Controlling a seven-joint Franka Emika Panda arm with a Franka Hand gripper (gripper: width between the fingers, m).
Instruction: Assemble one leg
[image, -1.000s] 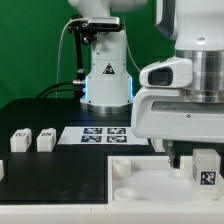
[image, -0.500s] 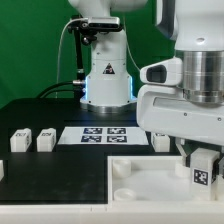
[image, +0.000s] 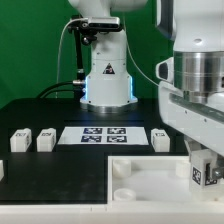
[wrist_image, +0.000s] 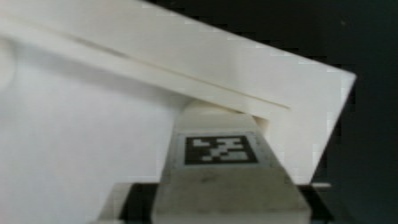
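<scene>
Since the earlier frames the gripper has been closed, and a white block beside the marker board that was hidden behind the arm has been uncovered.

The leg is seen pinched between the gripper's fingers, its black-and-white tag turned toward the exterior camera. It is held at the exterior view's right edge, over the near right corner region of the large white tray-like part; whether it touches that part cannot be told. A round socket is seen at the tray's far corner on the exterior view's left.

In the wrist view the leg is shown upright between the fingers, its tag facing the camera, with the tray's rim running diagonally behind it.

Two more tagged white blocks are set on the black table on the exterior view's left of the marker board, near each other.
</scene>
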